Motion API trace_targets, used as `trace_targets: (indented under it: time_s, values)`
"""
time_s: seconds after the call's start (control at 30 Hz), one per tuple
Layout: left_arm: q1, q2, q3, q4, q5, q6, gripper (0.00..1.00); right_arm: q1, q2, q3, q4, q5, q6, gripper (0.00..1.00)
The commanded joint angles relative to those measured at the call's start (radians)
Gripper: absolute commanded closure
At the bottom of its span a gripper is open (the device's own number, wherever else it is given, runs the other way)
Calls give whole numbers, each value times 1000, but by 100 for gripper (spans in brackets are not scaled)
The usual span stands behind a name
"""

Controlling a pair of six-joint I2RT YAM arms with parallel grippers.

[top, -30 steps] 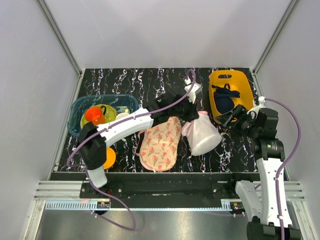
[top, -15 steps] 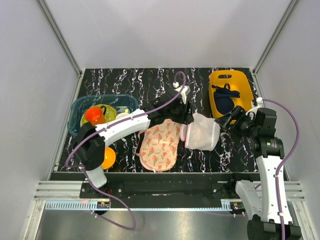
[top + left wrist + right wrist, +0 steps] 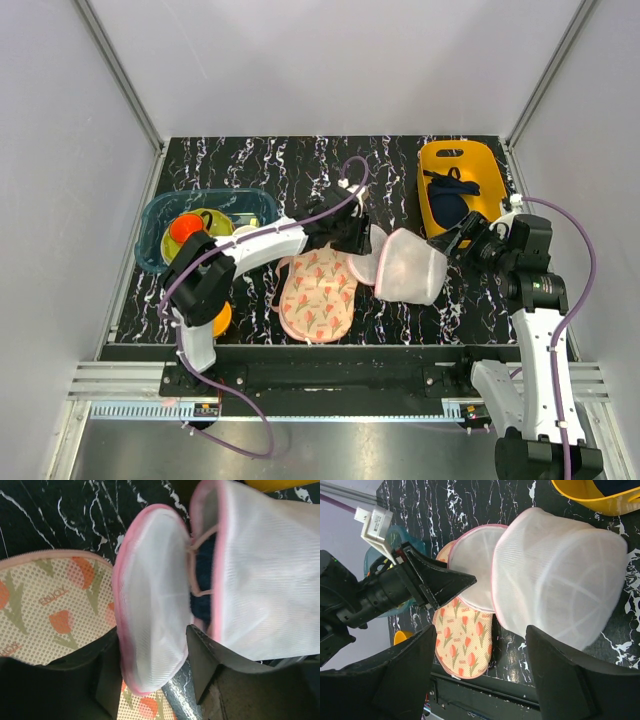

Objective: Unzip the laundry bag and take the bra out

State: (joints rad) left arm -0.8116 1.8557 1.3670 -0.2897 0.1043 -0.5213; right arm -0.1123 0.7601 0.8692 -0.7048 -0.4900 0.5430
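Top external view: the bag [image 3: 412, 272] is located on the table [image 3: 250, 170] at centre right, tipped on its side, with its opening turned to the left. The zipper is undone, and the round flap [image 3: 364, 267] is swung away from the dome along the pink trim. The flap's edge is between the fingers of the left gripper [image 3: 360, 243], which are still closing on it, as is confirmed by the left wrist view. In the gap between flap and dome a thin pink strap of the bra [image 3: 205, 534] is seen, so the bra is still inside the bag; a dark blue patch is seen behind it. The right gripper [image 3: 452, 243] is placed just right of the dome with its fingers spread wide; whether they touch the mesh cannot be told. A floral pad [image 3: 320, 290] is laid flat just left of the bag, partly under the flap. A yellow tub [image 3: 480, 160] holding a dark garment [image 3: 450, 205] is set at the far right.
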Motion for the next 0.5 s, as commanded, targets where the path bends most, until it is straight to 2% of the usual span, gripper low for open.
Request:
trace_targets:
  time_s: [0.0,0.03,0.07,0.2,0.37,0.47]
  values:
    - [12,-22,-9,60,35,-16,59,-4,-10,17,-4,-21,-25,21]
    - [20,-29,-16,63,43,-20,73,-4,-11,14,-4,-22,-23,21]
    - [25,-33,-6,48,47,-29,100,-4,-12,13,-4,-25,-21,21]
    - [37,-91,70,-64,49,-43,100,-4,-12,24,-9,-45,-26,21]
    - [37,-214,119,-127,87,-109,100,-4,-21,60,-18,-110,-23,21]
    - [37,-246,191,-184,179,-118,100,-4,-31,99,-30,-151,-17,23]
